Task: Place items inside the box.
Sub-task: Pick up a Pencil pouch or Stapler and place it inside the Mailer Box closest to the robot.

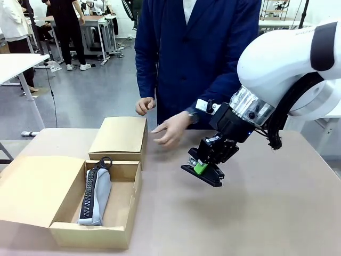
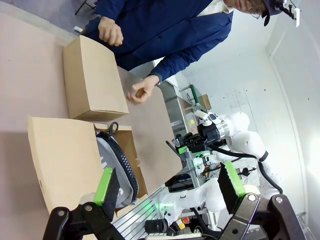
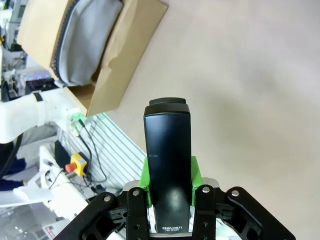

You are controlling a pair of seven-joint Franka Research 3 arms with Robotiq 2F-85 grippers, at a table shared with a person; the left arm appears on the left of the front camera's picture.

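- Found the right gripper (image 1: 202,166) shut tight on a black stapler (image 3: 167,160), green pads (image 3: 195,172) pressing its two long sides near the middle.
- Saw the stapler hanging above the bare table (image 1: 266,224), tipped down a little, to the right of the open box (image 1: 90,234) and well apart from it.
- Found the left gripper (image 2: 167,175) spread wide, with nothing in between.
- Spotted a grey pencil case (image 1: 98,194) with a dark zip lying inside the open box, toward the left side, with bare floor on its right.
- Noticed a second, closed box (image 1: 120,136) just behind the open one.
- Saw a person's hand (image 1: 170,129) held out loose over the far side of the table, near the right gripper, touching nothing; the other hand (image 1: 144,105) curled up, farther back.
- Judged the stapler hard, stiff and a bit heavy for so small a thing, with a smooth, shiny top, so likely slippery.
- Thought the flat sides the best place to hold, both halves pinched together, to stop the top from springing open.
- Guessed no harm from a soft set-down, but a loud clunk and a bounce from a high drop.
- Picked the bare floor beside the soft pencil case as the best landing spot, not the squashy case itself.
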